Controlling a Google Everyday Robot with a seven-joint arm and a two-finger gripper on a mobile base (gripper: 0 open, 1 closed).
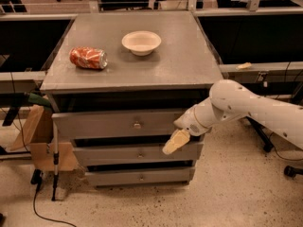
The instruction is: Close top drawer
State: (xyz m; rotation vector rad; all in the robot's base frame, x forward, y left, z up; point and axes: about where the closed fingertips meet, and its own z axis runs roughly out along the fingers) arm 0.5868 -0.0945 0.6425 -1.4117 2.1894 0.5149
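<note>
Because closing a drawer needs only a flat push, you will find the gripper (176, 142) not on the knob (137, 125) but at about 4 o'clock from it, low against the right end of the top drawer (104, 125). It points down and left across the seam above the second drawer (118, 153). Whether it is open or closed cannot be told from this view, and for a push it hardly matters. The white arm (246, 108) reaches in from 3 o'clock, and its wrist is level with the drawer front, which suits pressing inward rather than gripping. The top drawer itself sits just under the cabinet (142, 74) top. Its front still stands out from the two fronts below it, so you can judge the close not yet done. A dark band above the front shows that it is not fully seated. An off-centre push at the right end may skew the drawer, so watch the left edge. On the cabinet top, a crushed red can (88, 58) lies at 8 o'clock from the pale bowl (141, 42), both set well back from the front edge.
</note>
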